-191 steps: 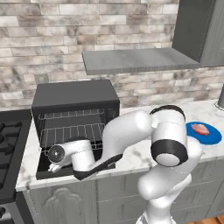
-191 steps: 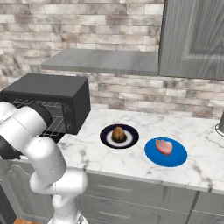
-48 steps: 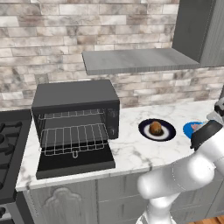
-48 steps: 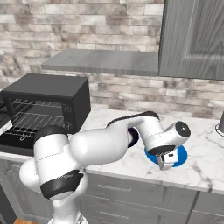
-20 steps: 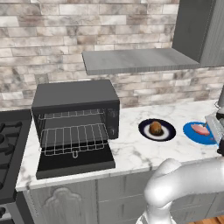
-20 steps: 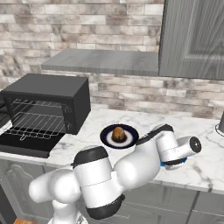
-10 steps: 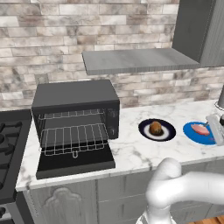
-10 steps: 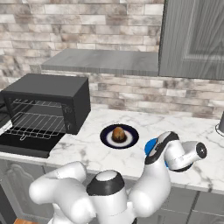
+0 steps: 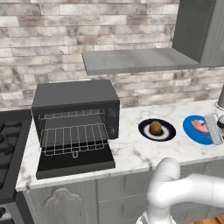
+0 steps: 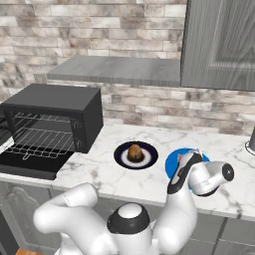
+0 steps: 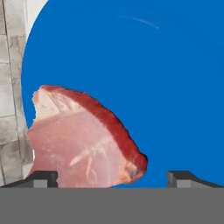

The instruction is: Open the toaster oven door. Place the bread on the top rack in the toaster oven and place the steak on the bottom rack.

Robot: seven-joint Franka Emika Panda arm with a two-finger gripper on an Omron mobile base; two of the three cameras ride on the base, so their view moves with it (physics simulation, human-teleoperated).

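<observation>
We see the steak (image 11: 85, 140), a flat slab of pale pink raw meat with a darker red rind along one curved edge, lying on a blue plate (image 11: 144, 65) on the marble counter (image 9: 131, 151). In the hand view the gripper (image 11: 111, 177) hangs close over it with its two dark tips spread wide, one at each side, the meat between them and nothing held. From the left base view the steak (image 9: 200, 126) sits at the far right of the counter, the hand just beside it.

The bread (image 9: 155, 127), a round golden-brown bun, rests on a dark plate (image 9: 168, 132) between the steak's plate and the toaster oven (image 9: 74, 103). The toaster oven door (image 9: 76, 162) lies folded down flat, and both silver wire racks show inside: the top rack (image 9: 70, 114) bare, the bottom rack (image 9: 73, 140) bare.

We can read no brand, label or writing anywhere.

Against the frame a second earlier, the hand has shifted only slightly left, still at the blue plate; bun and oven lie where they were, but the plate has tipped and the steak has shifted with it.
</observation>
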